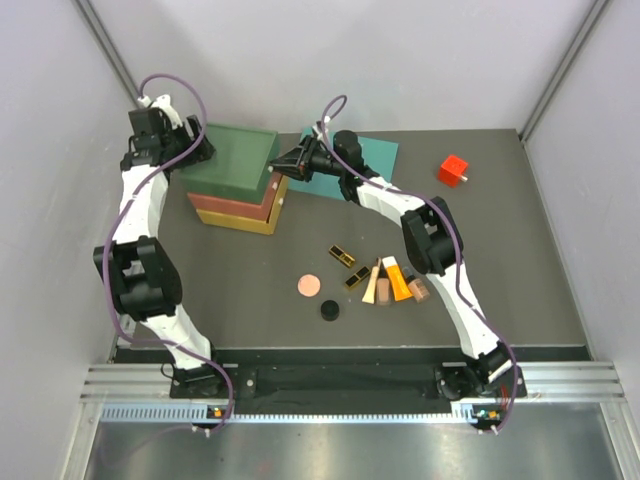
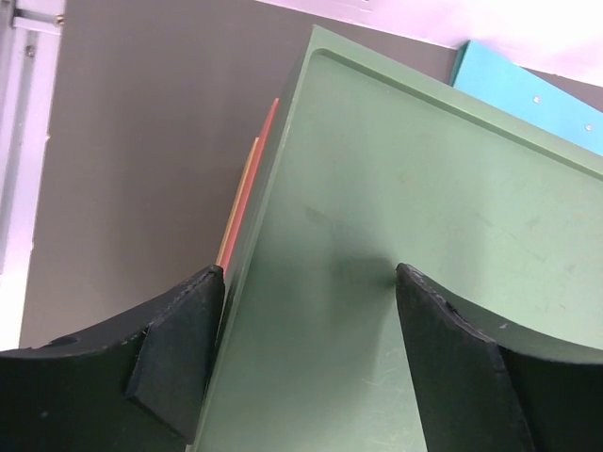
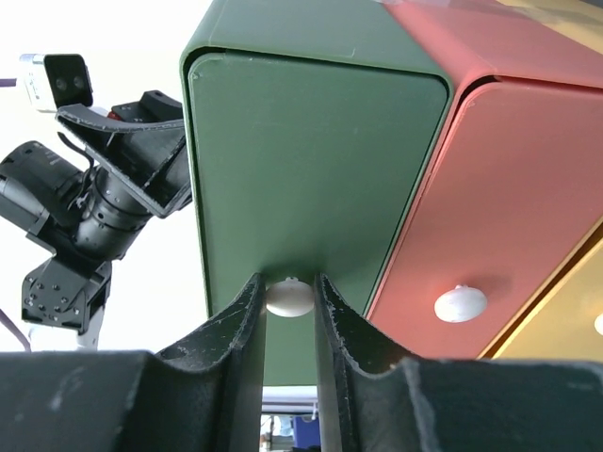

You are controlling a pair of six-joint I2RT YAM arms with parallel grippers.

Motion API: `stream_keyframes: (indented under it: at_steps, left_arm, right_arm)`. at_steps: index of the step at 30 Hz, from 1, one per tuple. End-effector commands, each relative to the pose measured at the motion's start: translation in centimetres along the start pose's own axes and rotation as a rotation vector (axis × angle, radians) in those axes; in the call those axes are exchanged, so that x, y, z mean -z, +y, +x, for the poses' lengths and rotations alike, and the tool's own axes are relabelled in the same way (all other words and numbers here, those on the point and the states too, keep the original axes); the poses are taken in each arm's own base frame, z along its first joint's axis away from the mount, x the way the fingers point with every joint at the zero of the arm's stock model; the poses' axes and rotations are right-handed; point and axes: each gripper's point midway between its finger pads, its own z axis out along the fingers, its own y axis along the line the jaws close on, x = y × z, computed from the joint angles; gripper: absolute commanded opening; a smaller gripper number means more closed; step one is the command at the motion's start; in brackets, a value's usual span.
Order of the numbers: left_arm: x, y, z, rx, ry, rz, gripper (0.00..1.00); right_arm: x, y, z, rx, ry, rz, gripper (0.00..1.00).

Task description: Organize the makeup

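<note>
The makeup lies at the table's middle front: two black-and-gold cases [image 1: 342, 255] [image 1: 356, 278], a pink disc [image 1: 309, 286], a black round jar [image 1: 329, 311], and beige [image 1: 371, 283], orange [image 1: 397, 279] and brown [image 1: 418, 289] tubes. My right gripper [image 1: 283, 165] [image 3: 289, 282] is shut on the white knob [image 3: 287, 298] of the green top drawer [image 1: 235, 160] [image 3: 311, 160]. My left gripper [image 1: 195, 150] [image 2: 309, 273] is open over the green unit's top [image 2: 405, 235]. One finger is past its left edge and the other is on the top.
The green drawer sits on a red drawer [image 1: 235, 205] [image 3: 490, 188] with its own white knob [image 3: 461, 303], above a yellow one [image 1: 250, 222]. A teal mat [image 1: 375, 155] [image 2: 528, 89] lies behind the right gripper. A red cube [image 1: 453, 170] stands at the back right.
</note>
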Motion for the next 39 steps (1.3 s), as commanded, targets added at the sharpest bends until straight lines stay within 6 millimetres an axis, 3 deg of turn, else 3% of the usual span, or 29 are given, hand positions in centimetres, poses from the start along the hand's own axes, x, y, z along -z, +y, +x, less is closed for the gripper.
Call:
stream_keyframes:
  at_steps: [1,7,12,14,17,19,20,23,39]
  left_arm:
    - [2.9,-1.1,-2.4,0.022,-0.084,-0.034,0.79]
    - [5.6,-2.6,-6.3,0.036,-0.195,-0.021,0.8]
    - [6.2,-4.9,-6.7,0.01,-0.205,0.043,0.72]
    - [6.0,-6.6,-6.2,-0.027,-0.194,0.071,0.52]
    - [5.1,-8.6,-4.8,-0.122,-0.161,0.052,0.38]
    - [4.3,-8.5,-3.9,-0.148,-0.129,0.022,0.3]
    - [3.8,-9.7,-3.0,-0.159,-0.108,0.041,0.22]
    - [2.5,-9.3,-1.6,-0.137,-0.058,0.023,0.0]
    - [-0.8,-6.4,3.7,-0.073,0.11,-0.089,0.0]
  right_arm:
    - [0.3,4.1,0.2,0.07,0.005,-0.078,0.11]
    - [0.5,3.7,0.2,0.059,0.006,-0.074,0.08]
    - [0.6,3.6,0.3,0.053,0.007,-0.07,0.06]
    - [0.6,3.6,0.3,0.051,0.007,-0.071,0.06]
    - [0.7,3.5,0.4,0.046,0.005,-0.074,0.05]
    - [0.8,3.5,0.5,0.044,0.005,-0.076,0.04]
    - [0.8,3.3,0.5,0.041,0.006,-0.073,0.03]
    - [1.0,3.2,0.5,0.036,0.006,-0.073,0.01]
    - [2.2,3.5,0.7,0.021,0.001,-0.08,0.0]
